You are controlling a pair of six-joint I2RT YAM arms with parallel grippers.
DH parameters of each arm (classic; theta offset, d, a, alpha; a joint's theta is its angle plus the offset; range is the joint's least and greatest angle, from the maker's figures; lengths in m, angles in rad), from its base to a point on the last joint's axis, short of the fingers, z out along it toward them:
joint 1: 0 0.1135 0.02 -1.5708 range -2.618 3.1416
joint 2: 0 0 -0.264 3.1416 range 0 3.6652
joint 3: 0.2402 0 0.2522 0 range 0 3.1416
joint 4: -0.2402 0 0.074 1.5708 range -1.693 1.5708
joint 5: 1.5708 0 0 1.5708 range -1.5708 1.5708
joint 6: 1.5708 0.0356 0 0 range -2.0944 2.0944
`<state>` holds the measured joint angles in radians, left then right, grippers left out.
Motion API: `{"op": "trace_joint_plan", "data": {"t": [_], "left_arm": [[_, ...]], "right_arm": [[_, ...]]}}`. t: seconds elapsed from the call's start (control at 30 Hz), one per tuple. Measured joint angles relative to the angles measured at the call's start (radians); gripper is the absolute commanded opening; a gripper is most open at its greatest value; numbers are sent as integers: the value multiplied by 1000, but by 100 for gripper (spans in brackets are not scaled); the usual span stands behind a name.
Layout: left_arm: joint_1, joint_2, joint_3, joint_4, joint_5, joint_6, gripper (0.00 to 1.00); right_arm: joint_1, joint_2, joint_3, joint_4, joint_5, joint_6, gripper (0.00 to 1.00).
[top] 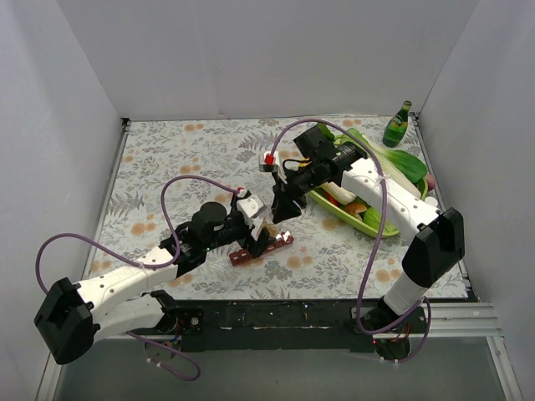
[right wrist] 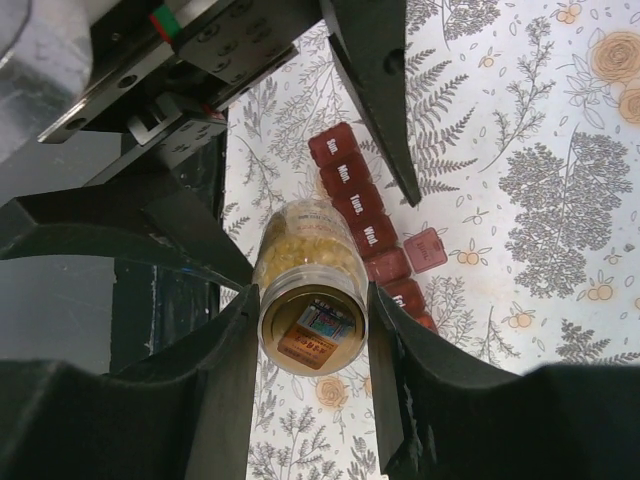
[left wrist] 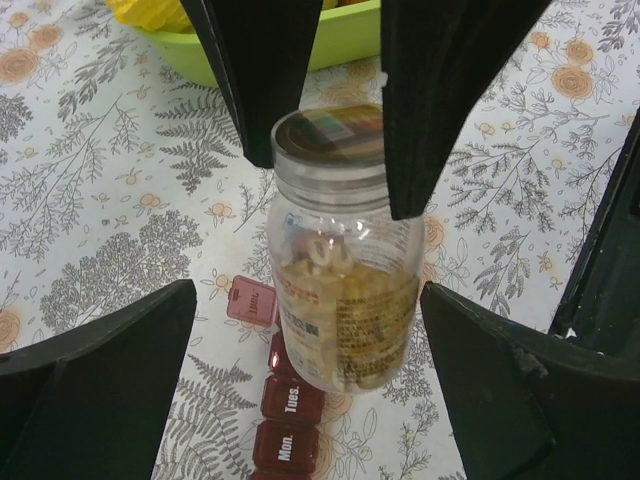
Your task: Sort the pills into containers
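Containers, my right wrist view: "Sun.", "Mon.", "Tues.", "Wed." in white, one per lid; the next starts "Fr", the rest hidden.
Containers, my left wrist view: "Tues." and "Mon."
Jar label: print too small for me to read.
Lid sticker: blurred, unreadable.

I see my left arm and right arm, white shells between bulky black joints, purple cables looping off each, matte black wedge-shaped fingers, small red and green mark on black bracket
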<state>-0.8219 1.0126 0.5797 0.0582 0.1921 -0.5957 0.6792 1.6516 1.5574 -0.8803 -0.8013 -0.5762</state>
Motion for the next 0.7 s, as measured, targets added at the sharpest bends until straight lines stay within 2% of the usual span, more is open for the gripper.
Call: {"op": "trace_joint_plan", "data": {"t": [0.13, 0.4, 0.5, 0.63, 0.67, 0.7], "left_arm": [[0, 14, 0, 35, 20, -12, 76], [0, 14, -1, 71, 74, -49, 72], [0, 14, -6, 78, 90, -67, 61], [-1, 16, -12, 77, 117, -85, 7], [-1, 17, -12, 77, 121, -91, 0], [0, 18, -12, 77, 124, -95, 0]], "right_arm": [[0, -20, -26, 11, -21, 12, 11], [0, -34, -59, 45, -60, 42, 10], [0, -43, -73, 54, -73, 51, 10], [-2, -49, -91, 75, -82, 58, 10], [-4, -50, -95, 79, -84, 59, 10], [-5, -51, -97, 83, -85, 62, 10]]}}
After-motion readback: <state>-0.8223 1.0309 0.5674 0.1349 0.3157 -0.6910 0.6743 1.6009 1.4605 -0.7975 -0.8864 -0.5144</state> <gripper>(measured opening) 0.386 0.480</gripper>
